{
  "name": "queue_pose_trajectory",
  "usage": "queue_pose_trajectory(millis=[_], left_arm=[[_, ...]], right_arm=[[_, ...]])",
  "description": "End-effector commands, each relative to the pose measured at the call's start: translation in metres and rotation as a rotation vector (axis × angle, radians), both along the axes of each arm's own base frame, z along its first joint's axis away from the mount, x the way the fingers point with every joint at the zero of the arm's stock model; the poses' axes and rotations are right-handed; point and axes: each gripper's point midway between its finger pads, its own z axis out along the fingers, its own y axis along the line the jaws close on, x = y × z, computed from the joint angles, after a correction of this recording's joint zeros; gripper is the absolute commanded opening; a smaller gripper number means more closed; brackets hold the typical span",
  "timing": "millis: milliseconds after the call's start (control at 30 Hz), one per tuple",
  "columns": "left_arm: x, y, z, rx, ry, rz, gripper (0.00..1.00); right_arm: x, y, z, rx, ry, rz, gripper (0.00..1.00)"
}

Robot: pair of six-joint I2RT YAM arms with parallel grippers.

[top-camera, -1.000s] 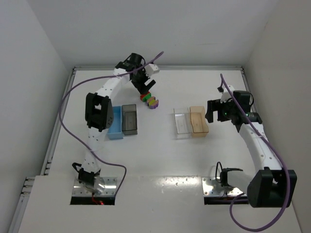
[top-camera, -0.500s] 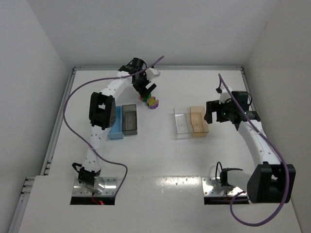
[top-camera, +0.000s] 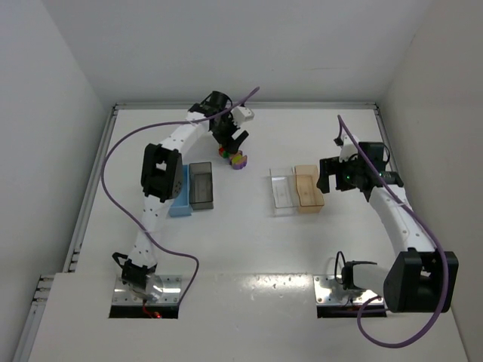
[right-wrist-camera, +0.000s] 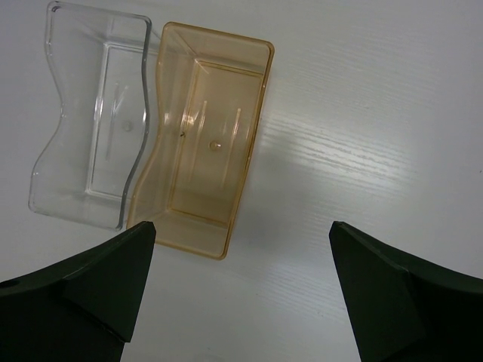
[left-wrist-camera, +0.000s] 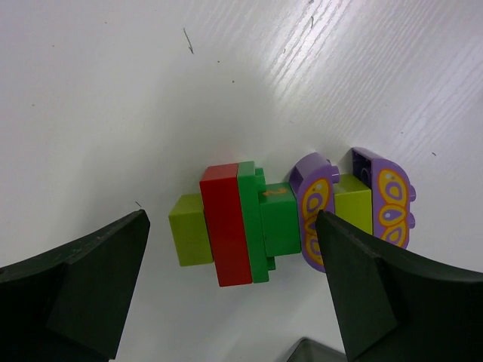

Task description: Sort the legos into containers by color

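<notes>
The legos (top-camera: 233, 156) lie joined in a short row on the table behind the left bins. In the left wrist view they are a yellow-green brick (left-wrist-camera: 189, 240), a red brick (left-wrist-camera: 226, 226), a green brick (left-wrist-camera: 273, 219), a purple piece (left-wrist-camera: 313, 204), a second yellow-green brick (left-wrist-camera: 353, 202) and a second purple piece (left-wrist-camera: 389, 196). My left gripper (top-camera: 229, 143) (left-wrist-camera: 230, 215) is open just above the row, its fingers straddling the red and green bricks. My right gripper (top-camera: 326, 175) (right-wrist-camera: 241, 226) is open and empty beside the tan-orange bin (top-camera: 309, 188) (right-wrist-camera: 204, 143).
The light blue bin (top-camera: 179, 197) and the dark grey bin (top-camera: 201, 186) stand side by side near the left arm. The clear bin (top-camera: 282, 188) (right-wrist-camera: 90, 128) touches the tan-orange one. A corner of the grey bin (left-wrist-camera: 309, 351) shows below the bricks. All bins look empty.
My left gripper has shifted a little to the right and come down over the row of bricks. The right arm has barely moved.
</notes>
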Motion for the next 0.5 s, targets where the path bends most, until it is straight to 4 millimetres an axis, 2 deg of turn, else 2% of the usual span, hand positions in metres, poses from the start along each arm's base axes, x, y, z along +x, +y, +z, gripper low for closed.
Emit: queue_pose_trajectory(millis=[0, 100, 133, 167, 300, 400, 467], left_arm=[[-0.001, -0.012, -0.004, -0.041, 0.014, -0.014, 0.99], [0.004, -0.020, -0.002, -0.061, 0.004, 0.000, 0.99], [0.003, -0.019, -0.010, -0.055, 0.022, 0.021, 0.99], [0.007, -0.024, -0.009, -0.058, 0.007, 0.031, 0.99], [0.024, -0.021, -0.007, -0.067, -0.027, 0.153, 0.99], [0.024, -0.022, -0.011, -0.079, -0.014, 0.176, 0.93], [0.018, -0.026, -0.021, -0.074, 0.011, 0.177, 0.91]], right_arm=[[0.006, 0.001, 0.007, 0.004, -0.025, 0.011, 0.99], [0.006, 0.001, 0.007, 0.004, -0.025, 0.011, 0.99], [0.006, 0.001, 0.007, 0.004, -0.025, 0.011, 0.99], [0.006, 0.001, 0.007, 0.004, -0.025, 0.011, 0.99], [0.004, 0.001, 0.003, 0.004, -0.015, 0.011, 0.99], [0.004, 0.001, 0.003, 0.004, -0.015, 0.011, 0.99], [0.004, 0.001, 0.001, 0.004, -0.006, 0.011, 0.99]])
